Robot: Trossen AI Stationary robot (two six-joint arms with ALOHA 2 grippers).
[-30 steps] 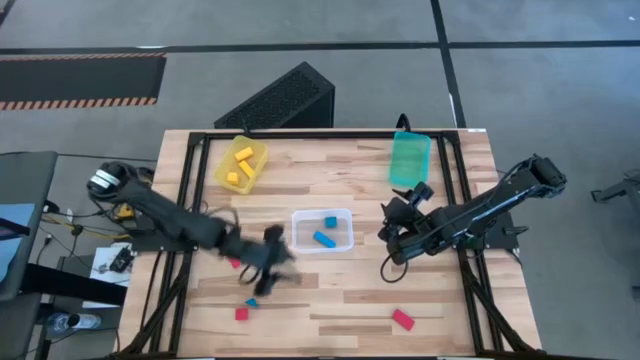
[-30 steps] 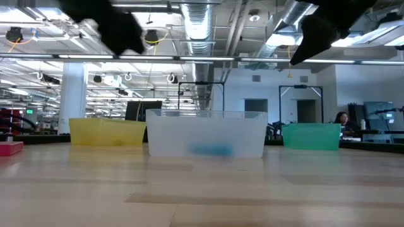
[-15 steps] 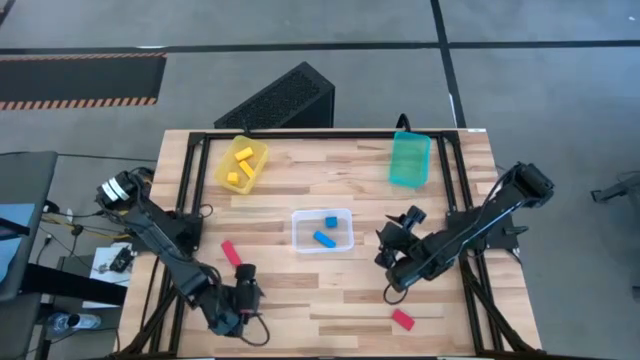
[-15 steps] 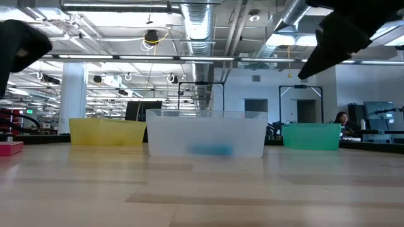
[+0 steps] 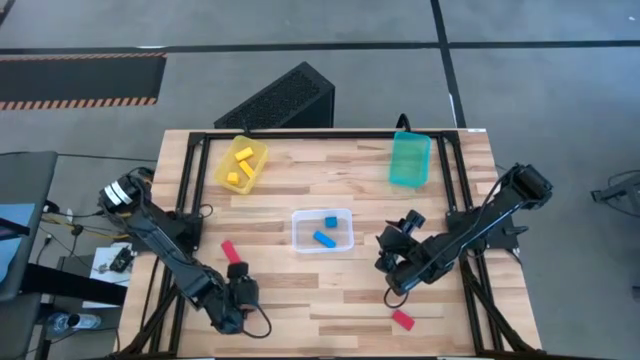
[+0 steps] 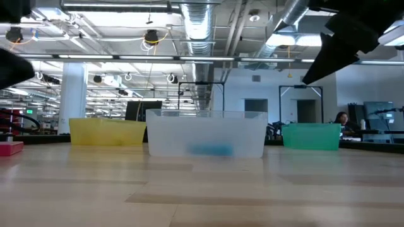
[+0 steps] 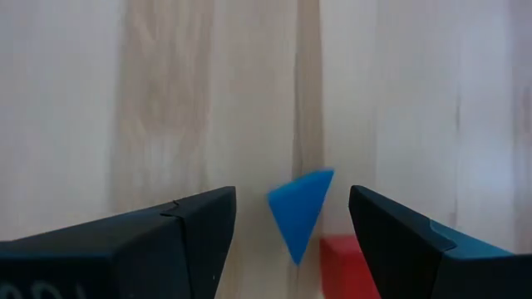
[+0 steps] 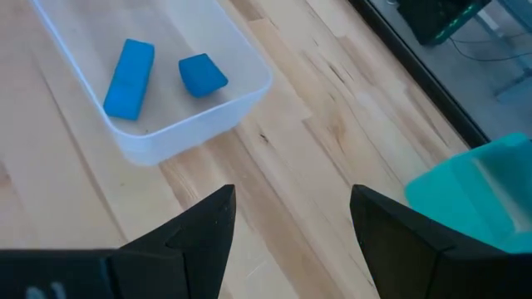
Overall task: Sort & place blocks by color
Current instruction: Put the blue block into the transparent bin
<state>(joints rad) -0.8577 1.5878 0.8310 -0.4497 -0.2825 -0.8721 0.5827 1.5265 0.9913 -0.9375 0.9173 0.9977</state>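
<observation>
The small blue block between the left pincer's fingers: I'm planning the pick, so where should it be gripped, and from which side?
Come straight down from above. The blue block lies on the table with one corner towards the camera, a red block touching it. The left pincer, open, should close on its two slanted side faces, clear of the red one.

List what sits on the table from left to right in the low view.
Red block → yellow bin → clear bin with a blue block inside → teal bin.
</observation>
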